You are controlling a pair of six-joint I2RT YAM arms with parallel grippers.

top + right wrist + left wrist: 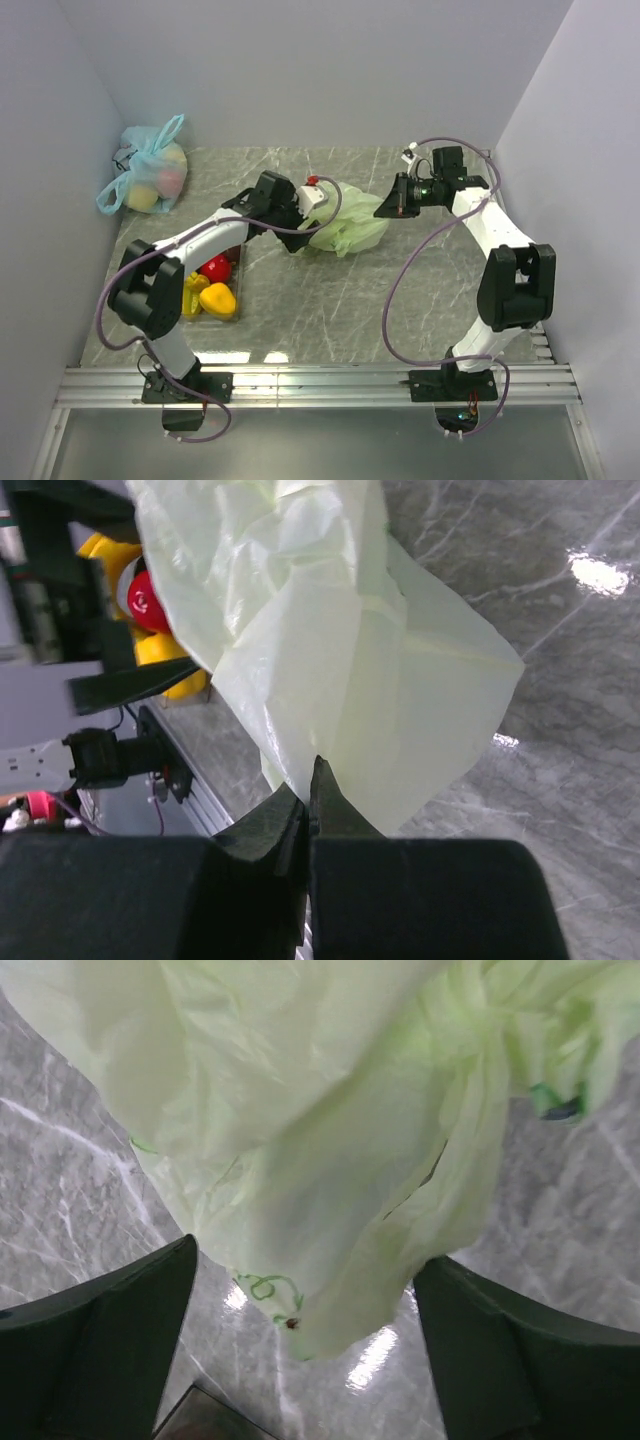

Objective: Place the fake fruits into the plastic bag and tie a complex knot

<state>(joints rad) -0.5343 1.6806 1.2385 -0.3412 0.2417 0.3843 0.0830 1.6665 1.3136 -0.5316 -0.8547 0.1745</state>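
Right claw [311,790]: nearest the right wrist camera, its two dark fingers were seen pressed together, with a lower edge of the plastic bag [330,650] apparently pinched at the tips.
Left claw [305,1300]: its fingers were held wide apart, one at each lower corner of the left wrist view, and nothing was gripped.
Plastic bag: the thin, pale green film was seen hanging between the open left fingers, its lowest point just above the table [70,1210]. From above it was found crumpled near the middle of the table, between the two claws.
Long axis of the bag: it was laid roughly from left to right, from one claw to the other.
Bag mouth: no clear opening could be made out in any view.
Fake fruits [210,290]: yellow and red pieces were seen together in a clear tray [238,285] at the near left, partly hidden under the left arm. None could be seen in the green bag.
Deciding relation: the fruits lay toward the near left of the left claw, well apart from the bag. The left arm was judged much the nearer, and its claw was the free one.
Stage: filling was judged not yet begun, and no knot was seen.
Also present: a knotted light blue bag [150,175] of pale fruit was seen in the far left corner.
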